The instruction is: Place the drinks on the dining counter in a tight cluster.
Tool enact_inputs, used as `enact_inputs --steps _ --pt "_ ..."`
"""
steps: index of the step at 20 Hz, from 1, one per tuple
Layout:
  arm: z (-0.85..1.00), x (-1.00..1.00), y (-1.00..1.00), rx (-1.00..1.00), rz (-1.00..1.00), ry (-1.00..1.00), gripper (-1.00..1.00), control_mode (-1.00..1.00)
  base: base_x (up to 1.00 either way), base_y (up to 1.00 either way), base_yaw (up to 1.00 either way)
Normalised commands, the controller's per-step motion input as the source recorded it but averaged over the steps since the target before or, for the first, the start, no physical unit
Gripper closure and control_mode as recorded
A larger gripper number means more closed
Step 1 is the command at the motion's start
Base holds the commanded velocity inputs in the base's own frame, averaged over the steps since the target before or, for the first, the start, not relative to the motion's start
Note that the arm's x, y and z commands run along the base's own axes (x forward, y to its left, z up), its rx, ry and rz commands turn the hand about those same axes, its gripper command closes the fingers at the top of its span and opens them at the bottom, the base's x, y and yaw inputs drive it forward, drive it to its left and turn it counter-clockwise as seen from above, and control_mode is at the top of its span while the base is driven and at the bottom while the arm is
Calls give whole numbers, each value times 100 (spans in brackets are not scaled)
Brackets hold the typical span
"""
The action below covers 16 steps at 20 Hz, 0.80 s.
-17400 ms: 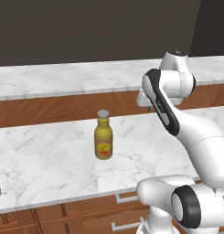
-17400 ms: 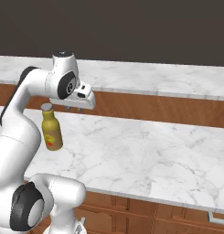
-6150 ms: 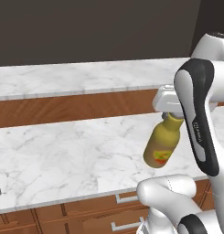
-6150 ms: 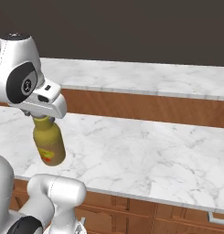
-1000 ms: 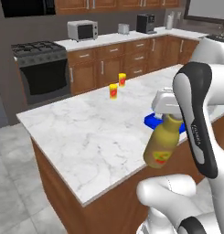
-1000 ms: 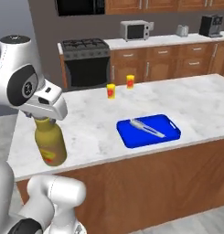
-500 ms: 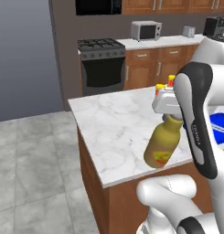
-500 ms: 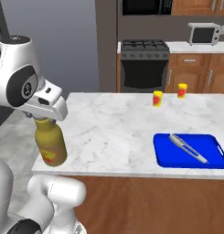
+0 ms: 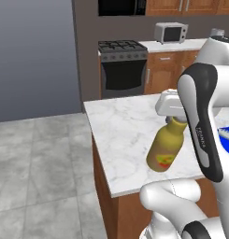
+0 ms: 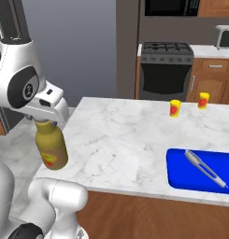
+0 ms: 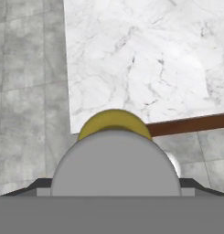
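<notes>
While the gripper clasps the tall mustard-yellow bottle by its grey cap, the bottle hangs upright. It hangs off the near corner of the white marble dining counter; the slab lies ahead, to the arm's right.

The bottle has its cap hidden inside the claw; the arm covers part of the blue board, and the two small jars are too small to read

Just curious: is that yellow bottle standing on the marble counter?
No, the yellow bottle hangs from the gripper beside the marble counter edge.
</notes>
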Motion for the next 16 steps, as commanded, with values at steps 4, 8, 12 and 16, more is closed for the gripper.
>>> enact_inputs --steps 4,8,12,16 --pt "0 0 0 0 0 0 100 100 25 -8 6" --pt "0 0 0 0 0 0 100 100 0 0 0" --pt "0 0 0 0 0 0 100 100 0 0 0" --pt "0 0 0 0 0 0 100 100 0 0 0"
